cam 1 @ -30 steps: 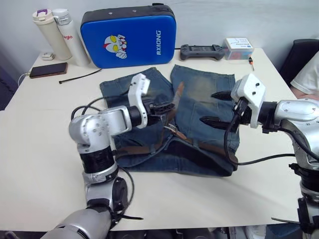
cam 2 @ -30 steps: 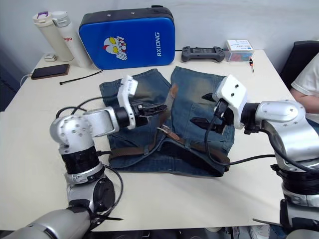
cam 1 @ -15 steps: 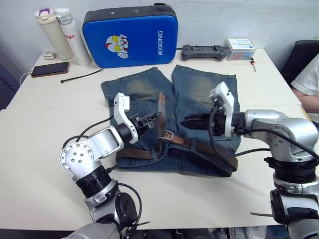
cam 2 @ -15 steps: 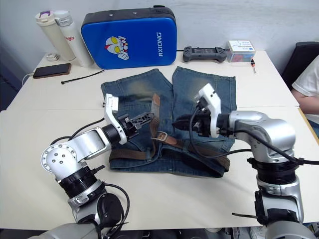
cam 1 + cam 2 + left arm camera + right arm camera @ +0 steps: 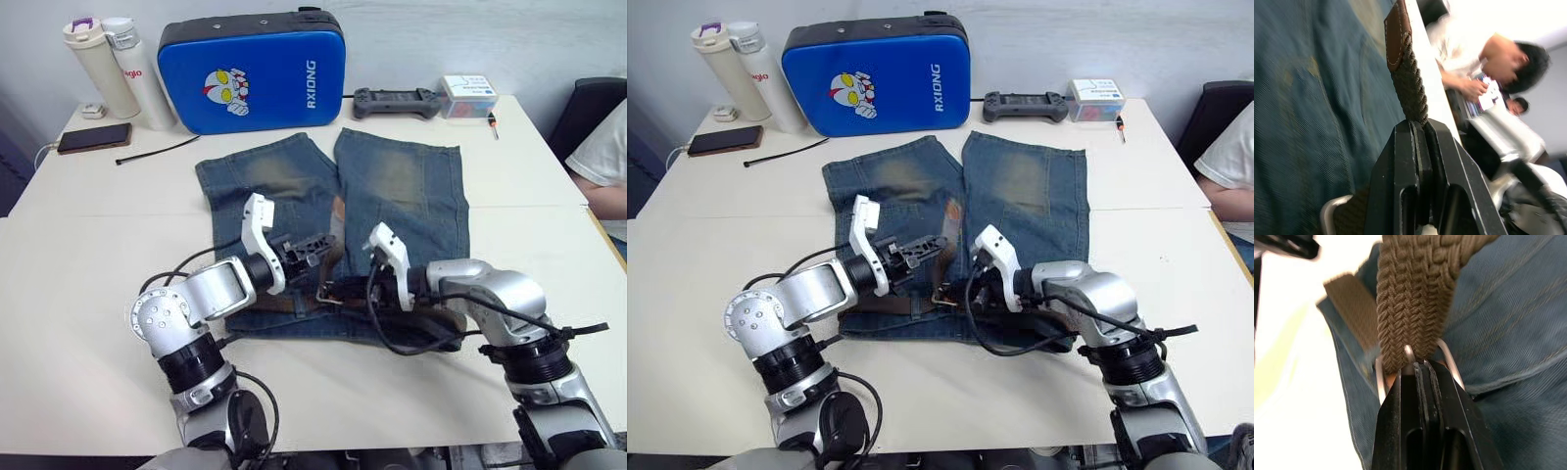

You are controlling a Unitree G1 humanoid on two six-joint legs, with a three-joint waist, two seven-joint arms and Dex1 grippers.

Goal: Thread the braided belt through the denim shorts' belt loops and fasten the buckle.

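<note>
- Faded blue denim shorts (image 5: 392,186) lie flat mid-worktop (image 5: 88,294), waistband toward the robot, legs pointing away.
- Dark brown braided belt (image 5: 336,230) runs along the waistband; its free end with the tan leather tip rises away from the waistband, up over the fly.
- Left pincer (image 5: 315,250): fingers closed flat on the belt's braided part just short of the tan tip (left wrist view).
- Right pincer (image 5: 345,291): fingers clamped at the silver rectangular metal buckle (image 5: 1413,363), braid running out ahead of them through the frame (right wrist view).
- Key relation: the two pincers sit near each other at the waistband's centre; the buckle lies just toward the robot and to the right of the left pincer. The held strap's long axis points away from the robot.
- Judgement: fastening stage; the left arm must draw the strap while the right steadies the frame. Belt loops too small to tell.
</note>
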